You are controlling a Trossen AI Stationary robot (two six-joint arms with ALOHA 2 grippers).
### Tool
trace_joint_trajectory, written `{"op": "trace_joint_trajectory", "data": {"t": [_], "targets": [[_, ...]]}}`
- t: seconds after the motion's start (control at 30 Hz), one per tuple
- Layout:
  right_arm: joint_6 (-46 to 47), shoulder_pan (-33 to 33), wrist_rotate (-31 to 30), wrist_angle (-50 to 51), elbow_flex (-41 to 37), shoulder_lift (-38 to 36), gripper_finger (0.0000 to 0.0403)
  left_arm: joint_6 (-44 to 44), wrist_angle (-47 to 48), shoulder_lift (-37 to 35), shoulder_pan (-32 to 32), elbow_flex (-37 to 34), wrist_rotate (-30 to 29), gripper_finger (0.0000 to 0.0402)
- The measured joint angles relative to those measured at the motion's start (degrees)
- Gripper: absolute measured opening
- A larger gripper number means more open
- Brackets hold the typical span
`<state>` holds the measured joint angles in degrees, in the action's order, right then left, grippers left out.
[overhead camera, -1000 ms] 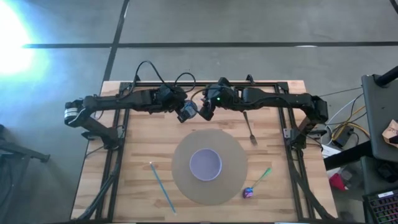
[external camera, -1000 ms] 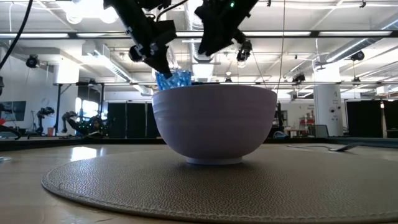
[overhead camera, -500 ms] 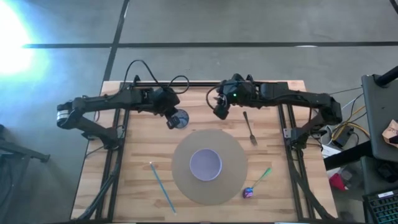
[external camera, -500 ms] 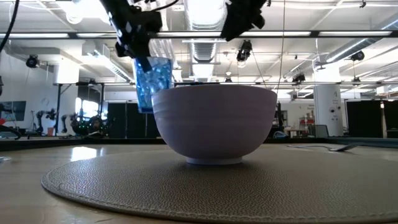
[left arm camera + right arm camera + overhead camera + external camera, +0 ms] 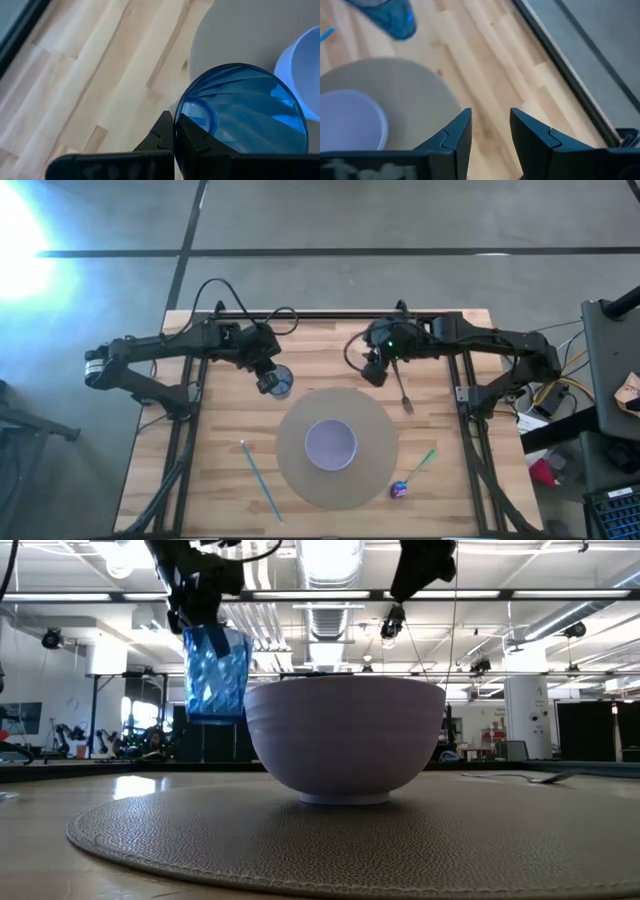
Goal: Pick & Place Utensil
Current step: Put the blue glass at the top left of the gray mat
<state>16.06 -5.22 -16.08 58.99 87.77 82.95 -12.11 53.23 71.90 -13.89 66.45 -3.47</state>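
My left gripper (image 5: pixel 267 379) gripped a blue tumbler (image 5: pixel 280 382) above the table, my right gripper (image 5: pixel 374 374) hung open and empty, and the fork (image 5: pixel 401 385) lay unpicked, so I judged the task barely begun.

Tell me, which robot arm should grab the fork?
Probably the right. The right gripper is open, empty and close beside the fork. The left gripper is across the table, already holding the blue cup.

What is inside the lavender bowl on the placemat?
From above, the bowl looks empty, with only its pale interior showing. It sits in the middle of the round placemat. In the low view its wall hides the inside, and the mat directly under it is covered.
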Motion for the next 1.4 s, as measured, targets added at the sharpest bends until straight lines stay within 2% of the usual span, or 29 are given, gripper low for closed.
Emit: {"op": "trace_joint_trajectory", "data": {"t": [0.27, 0.57, 0.93, 1.4], "targets": [[0.50, 7.38, 0.05, 1.70, -2.60, -1.20, 0.0114, -0.47, -2.96, 0.00, 0.00, -4.82, 3.00, 0.0000], [3.87, 13.45, -0.37, 2.15, -7.38, -1.84, 0.0098, -0.40, -7.39, -0.07, 0.00, -7.63, 3.22, 0.0000], [8.57, 16.43, -0.41, 2.29, -12.44, -4.84, 0.0077, -0.86, -16.07, -1.74, 0.02, -15.33, 3.28, 0.0000], [11.01, 16.72, -0.54, 1.93, -14.32, -7.86, 0.0078, -2.92, -18.36, -6.01, 0.07, -21.15, 1.93, 0.0000]]}}
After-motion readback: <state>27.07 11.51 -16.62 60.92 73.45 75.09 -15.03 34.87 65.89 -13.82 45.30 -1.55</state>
